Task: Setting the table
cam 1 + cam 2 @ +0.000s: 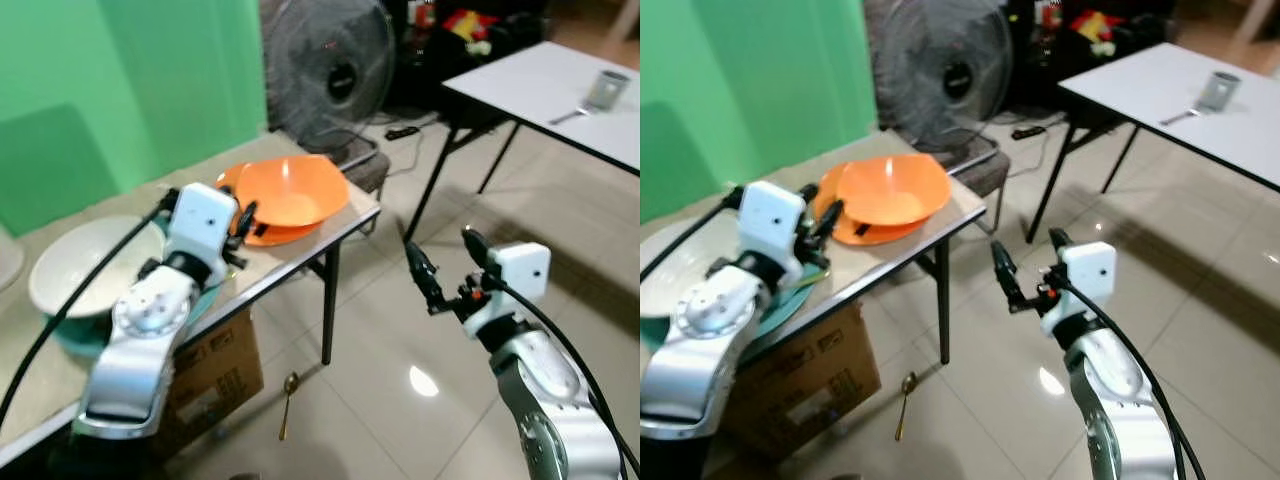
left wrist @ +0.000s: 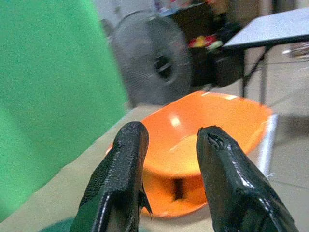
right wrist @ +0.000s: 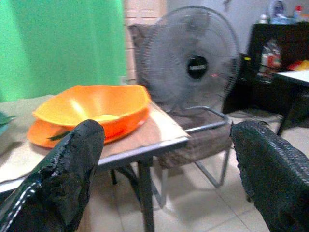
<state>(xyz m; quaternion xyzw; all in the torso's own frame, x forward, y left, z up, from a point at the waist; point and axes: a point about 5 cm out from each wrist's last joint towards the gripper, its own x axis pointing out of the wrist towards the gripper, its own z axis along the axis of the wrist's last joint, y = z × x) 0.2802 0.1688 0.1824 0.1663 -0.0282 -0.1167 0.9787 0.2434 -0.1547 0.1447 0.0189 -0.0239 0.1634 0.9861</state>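
Looking through the head camera, we've got the glossy orange bowl (image 1: 287, 195) stacked on an orange plate (image 1: 262, 234) on the bench (image 1: 352, 212), just ahead of the left gripper (image 1: 243, 222). Left wrist: jaws slightly spread, probably empty. Right wrist: right gripper (image 3: 166, 159) wide open, off the bench edge.

On the near table (image 1: 350, 215) a bowl (image 1: 290, 195) sits in a plate (image 1: 262, 236) at the right end, another bowl (image 1: 85, 265) to its left. A fan (image 1: 330, 70) stands behind; a box (image 1: 215, 375) underneath, a spoon (image 1: 287, 403) on the floor beside it
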